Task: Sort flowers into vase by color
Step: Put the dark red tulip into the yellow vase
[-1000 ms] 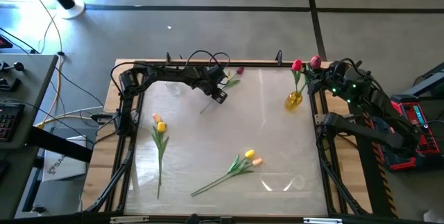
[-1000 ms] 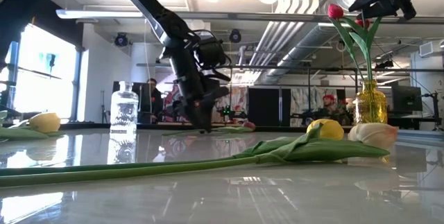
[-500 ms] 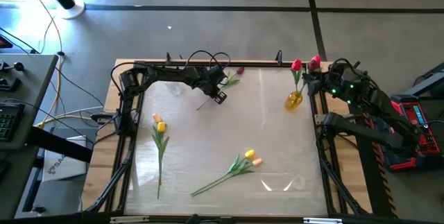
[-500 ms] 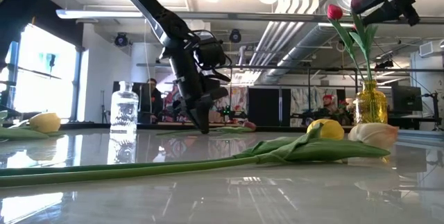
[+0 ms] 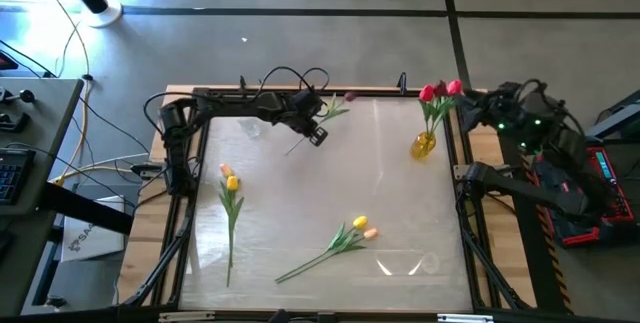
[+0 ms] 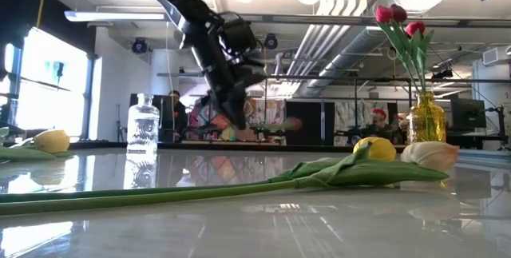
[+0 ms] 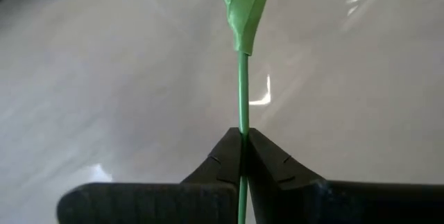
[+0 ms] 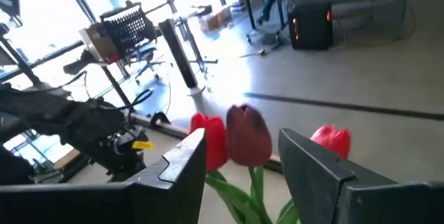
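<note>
At the far side, the left gripper (image 5: 316, 134) is pinching a maroon tulip's stem (image 7: 243, 89). The right gripper (image 8: 239, 156) is hovering open over two red tulips and one maroon tulip in the yellow vase (image 5: 423, 145). Four yellow-orange tulips are lying nearer.

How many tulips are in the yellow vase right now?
3: two red tulips and one maroon tulip stand in the yellow vase at the table's far right; others could be hidden behind them.

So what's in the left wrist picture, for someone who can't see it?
The left hand is shut on a thin green flower stem, with a pale green leaf higher up. Behind it is the shiny white table.
</note>
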You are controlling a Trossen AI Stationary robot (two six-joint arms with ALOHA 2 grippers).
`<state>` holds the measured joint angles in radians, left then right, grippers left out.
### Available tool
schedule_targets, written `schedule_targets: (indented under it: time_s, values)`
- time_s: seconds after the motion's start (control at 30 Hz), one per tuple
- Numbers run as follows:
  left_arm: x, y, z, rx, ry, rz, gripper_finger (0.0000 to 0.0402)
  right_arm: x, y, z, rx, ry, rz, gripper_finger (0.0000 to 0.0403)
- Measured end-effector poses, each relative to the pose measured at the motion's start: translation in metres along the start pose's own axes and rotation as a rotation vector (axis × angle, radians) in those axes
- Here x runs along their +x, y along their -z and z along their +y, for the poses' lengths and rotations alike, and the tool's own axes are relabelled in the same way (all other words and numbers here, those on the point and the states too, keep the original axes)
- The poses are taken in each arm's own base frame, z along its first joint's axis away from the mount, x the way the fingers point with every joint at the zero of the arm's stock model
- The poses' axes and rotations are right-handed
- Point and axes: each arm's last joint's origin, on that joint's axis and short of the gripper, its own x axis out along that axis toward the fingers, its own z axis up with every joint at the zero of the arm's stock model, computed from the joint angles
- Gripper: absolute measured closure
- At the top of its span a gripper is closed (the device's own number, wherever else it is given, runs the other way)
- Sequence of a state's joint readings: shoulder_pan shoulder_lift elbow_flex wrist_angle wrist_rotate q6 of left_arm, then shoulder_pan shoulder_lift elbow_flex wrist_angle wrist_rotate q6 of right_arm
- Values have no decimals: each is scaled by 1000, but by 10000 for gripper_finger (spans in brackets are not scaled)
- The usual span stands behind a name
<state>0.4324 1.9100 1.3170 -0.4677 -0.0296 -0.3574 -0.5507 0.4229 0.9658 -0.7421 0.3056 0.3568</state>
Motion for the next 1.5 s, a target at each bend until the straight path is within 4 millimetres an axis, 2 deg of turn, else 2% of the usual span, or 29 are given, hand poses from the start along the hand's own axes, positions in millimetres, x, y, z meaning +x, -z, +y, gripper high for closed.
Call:
schedule_targets:
  time_s: [0.2, 0.77, 0.93, 1.3, 1.5]
  values:
    - [-20, -8, -6, -3, 34, -85, 401, -7, -4, -1, -21, 16, 9, 233]
    - [-80, -22, -33, 18, 179, -344, 401, -7, -3, -1, -10, -15, 34, 233]
    - [-88, -23, -40, 28, 214, -391, 401, -7, -2, 0, -8, -23, 38, 228]
    - [-104, -25, -47, 63, 267, -459, 401, -6, 1, -2, -37, -2, 71, 174]
    - [-116, -30, -62, 141, 383, -576, 401, -6, -1, 0, -7, -38, 61, 171]
